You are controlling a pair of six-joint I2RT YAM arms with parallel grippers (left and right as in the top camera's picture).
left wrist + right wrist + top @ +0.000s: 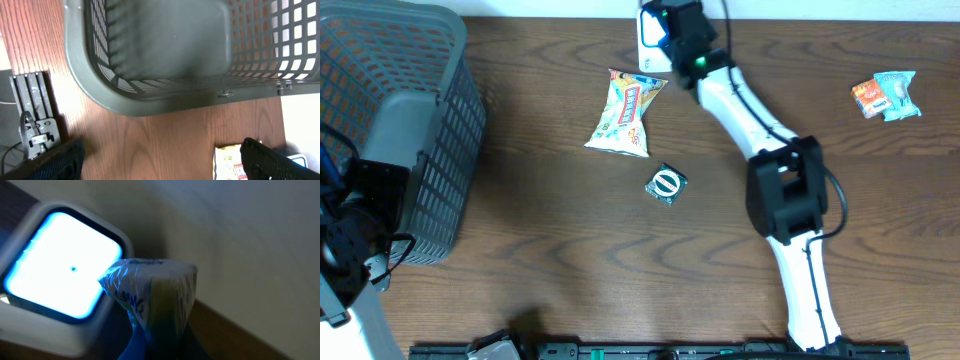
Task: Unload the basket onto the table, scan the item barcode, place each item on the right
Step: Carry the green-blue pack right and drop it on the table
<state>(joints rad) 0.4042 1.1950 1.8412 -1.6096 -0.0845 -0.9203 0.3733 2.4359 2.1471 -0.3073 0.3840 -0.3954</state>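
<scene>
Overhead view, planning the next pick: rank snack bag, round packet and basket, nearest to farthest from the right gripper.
1. Snack bag, just below the right gripper in frame.
2. Round packet, mid-table.
3. Basket, far left.

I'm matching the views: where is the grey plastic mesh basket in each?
Overhead: grey plastic mesh basket, far left edge.
Left wrist: basket across the top.
Right wrist: not in it.
Shared landmark: brown wooden table under the basket, overhead and left wrist.
</scene>
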